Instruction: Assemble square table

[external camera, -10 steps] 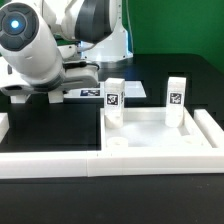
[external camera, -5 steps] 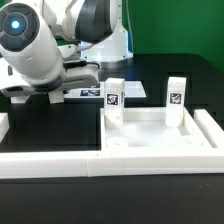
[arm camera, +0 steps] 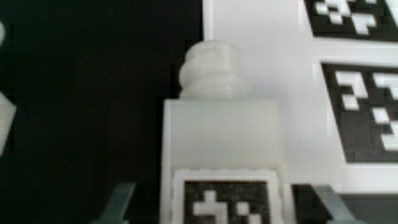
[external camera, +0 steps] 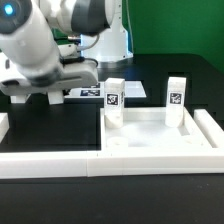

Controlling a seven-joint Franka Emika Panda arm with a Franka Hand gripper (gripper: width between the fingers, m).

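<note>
Two white legs (external camera: 113, 100) (external camera: 176, 98) with black-and-white tags stand upright in far corners of square tabletop (external camera: 150, 137), on exterior view's right. Third leg (arm camera: 222, 135) sits between fingers (arm camera: 118, 203) of gripper (arm camera: 215, 203), tag facing wrist camera, rounded peg end pointing away. Fingers narrow, closed on its sides. Gripper low over black table (external camera: 55, 125), at exterior view's left of tabletop, just beside marker board (arm camera: 356, 95). Wrist view blurred.
</note>
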